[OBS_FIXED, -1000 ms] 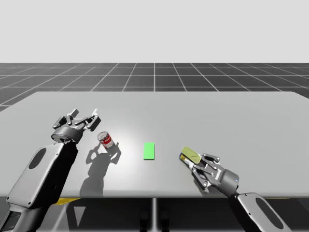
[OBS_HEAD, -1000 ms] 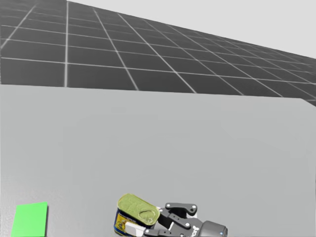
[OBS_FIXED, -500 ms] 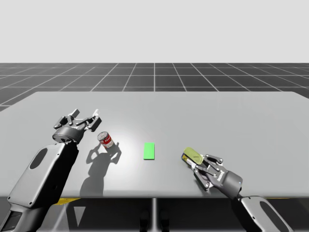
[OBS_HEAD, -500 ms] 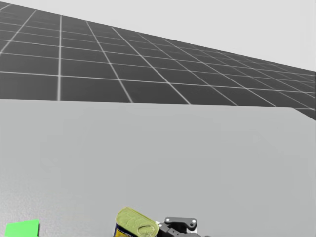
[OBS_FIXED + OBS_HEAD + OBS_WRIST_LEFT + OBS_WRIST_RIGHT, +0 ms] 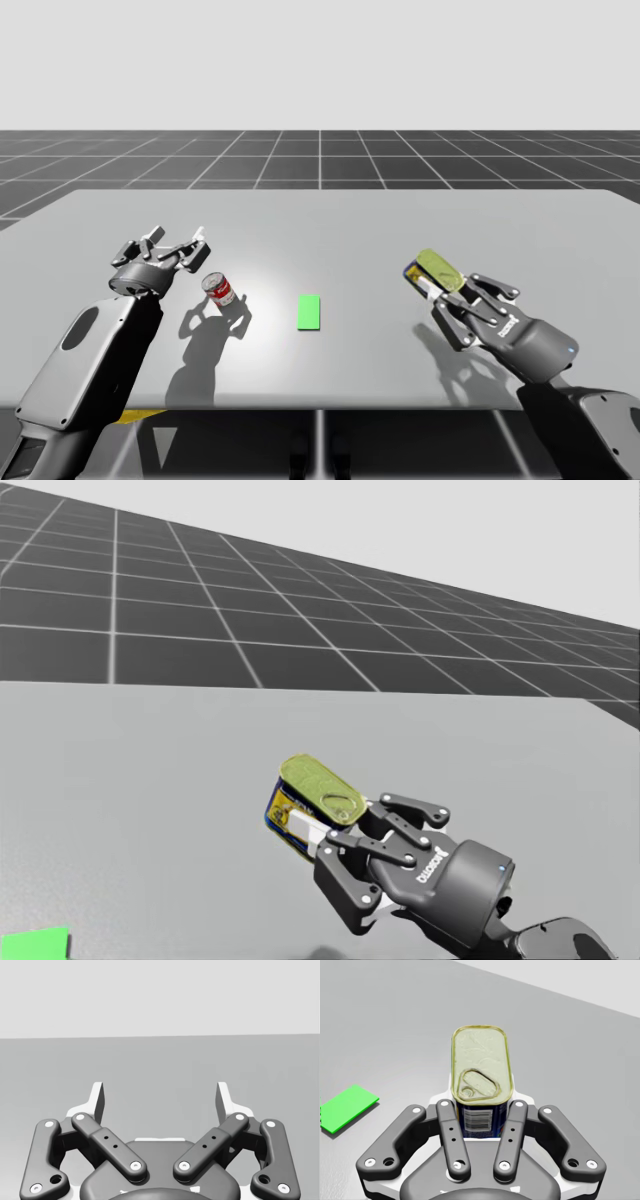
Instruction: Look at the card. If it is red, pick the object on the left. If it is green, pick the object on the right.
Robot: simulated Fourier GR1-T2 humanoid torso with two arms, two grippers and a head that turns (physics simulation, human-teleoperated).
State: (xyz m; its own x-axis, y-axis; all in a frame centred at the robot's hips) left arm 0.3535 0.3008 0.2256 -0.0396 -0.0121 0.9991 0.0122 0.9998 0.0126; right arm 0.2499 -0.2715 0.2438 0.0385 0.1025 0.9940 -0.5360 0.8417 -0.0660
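The oblong tin [image 5: 481,1067], with a gold pull-tab lid over blue sides, sits clamped between my right gripper's [image 5: 482,1122] fingers. It is raised off the grey table [image 5: 400,220], to the right of the flat green card [image 5: 309,312]. Its lower half is hidden behind the fingers. My left gripper's [image 5: 160,1095] fingers stand apart beside the small red cylindrical can [image 5: 219,290].

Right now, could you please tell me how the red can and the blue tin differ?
The red can is round; the blue tin is rectangular with a yellowish pull-tab lid. The red can stands on the table, untouched, by my open left hand; the blue tin is gripped in my right hand, tilted, above the table. The red can is left of the green card; the blue tin is right of it. Both are small cans.
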